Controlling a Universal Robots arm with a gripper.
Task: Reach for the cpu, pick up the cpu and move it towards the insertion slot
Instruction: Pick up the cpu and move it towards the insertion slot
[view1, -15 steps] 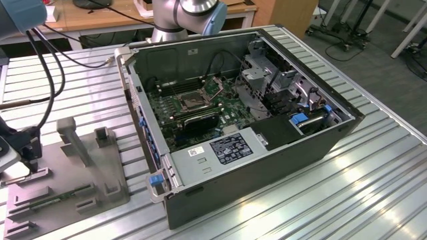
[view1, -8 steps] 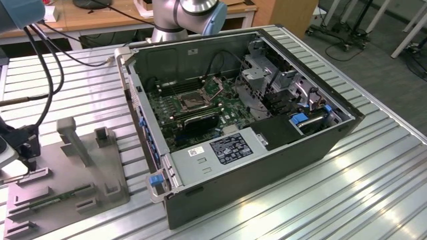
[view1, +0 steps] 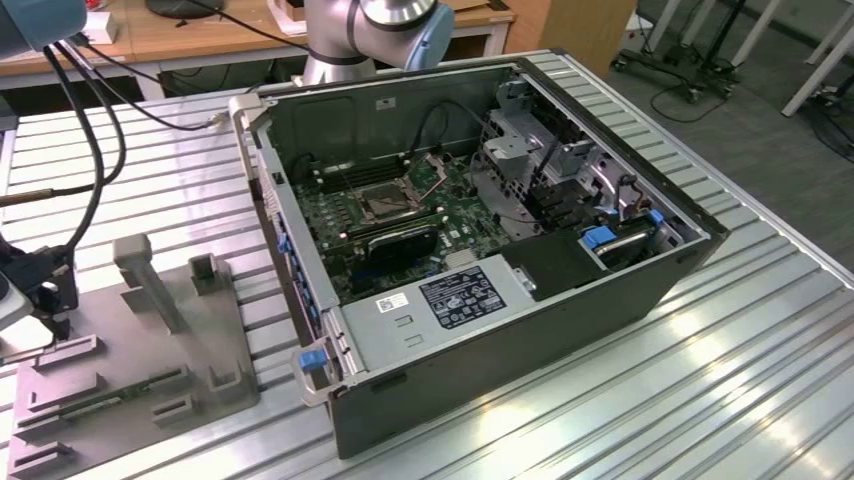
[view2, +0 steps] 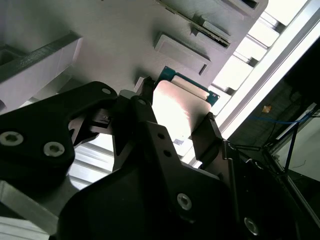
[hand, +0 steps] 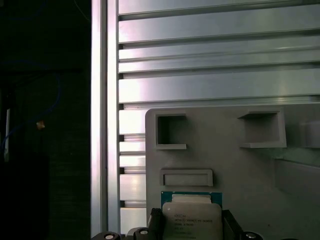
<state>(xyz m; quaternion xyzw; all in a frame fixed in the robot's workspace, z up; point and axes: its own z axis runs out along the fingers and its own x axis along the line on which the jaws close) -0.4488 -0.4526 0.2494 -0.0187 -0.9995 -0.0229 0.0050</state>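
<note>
The cpu (view2: 181, 102), a small square chip with a pale metal face and a greenish rim, sits between the two black fingers of my gripper (view2: 177, 116). Both fingers press against its opposite edges, so the gripper is shut on it. In the first wrist view the cpu (hand: 192, 216) hangs over the edge of the grey fixture plate (hand: 225, 160), with the gripper (hand: 191, 227) around it. In the exterior view the gripper (view1: 30, 298) is at the far left, over the fixture's left end. The insertion slot (view1: 386, 206), a dark socket in a silvery bracket, lies inside the open computer case, far off to the exterior view's right.
The open computer case (view1: 534, 330) stands in the middle of a ribbed aluminium table (view1: 747, 380). The grey fixture plate (view1: 200, 345) carries upright posts and a long green memory stick (view1: 114, 395). Black cables (view1: 80, 110) hang down to the gripper. The arm's base (view1: 360, 35) stands behind the case.
</note>
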